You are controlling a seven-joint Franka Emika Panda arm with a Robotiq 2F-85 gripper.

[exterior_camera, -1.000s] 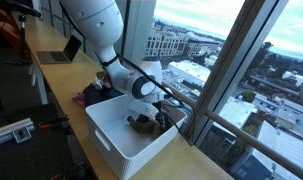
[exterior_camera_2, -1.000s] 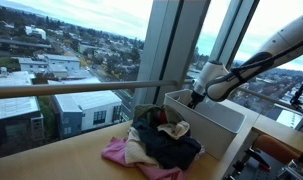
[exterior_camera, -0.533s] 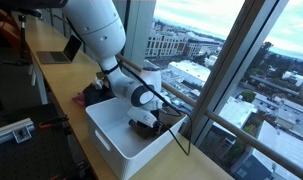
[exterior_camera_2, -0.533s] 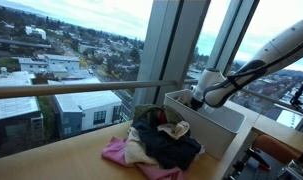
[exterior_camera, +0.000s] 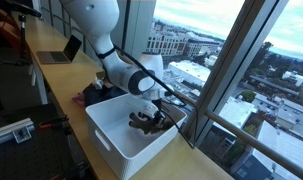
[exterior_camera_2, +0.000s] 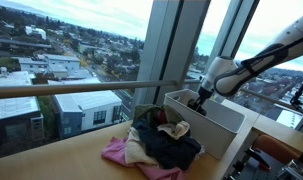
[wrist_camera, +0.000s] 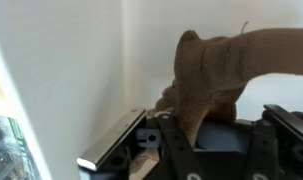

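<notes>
A brown cloth (wrist_camera: 216, 65) fills the middle of the wrist view and runs down between the jaws of my gripper (wrist_camera: 198, 125), which is shut on it. In both exterior views the gripper (exterior_camera: 151, 106) (exterior_camera_2: 201, 99) hangs inside the white bin (exterior_camera: 109, 140) (exterior_camera_2: 219, 118) near its window-side wall. The brown cloth (exterior_camera: 143, 122) is bunched at the gripper. The bin's white wall (wrist_camera: 61, 70) stands close on the left of the wrist view.
A pile of dark, tan and pink clothes (exterior_camera_2: 156, 142) lies on the wooden counter beside the bin, also seen behind it (exterior_camera: 95, 95). A laptop (exterior_camera: 59, 50) sits farther along the counter. Window glass and a rail (exterior_camera_2: 81, 88) run along the counter's edge.
The gripper stayed low in the bin, and its jaws closed on the brown cloth.
</notes>
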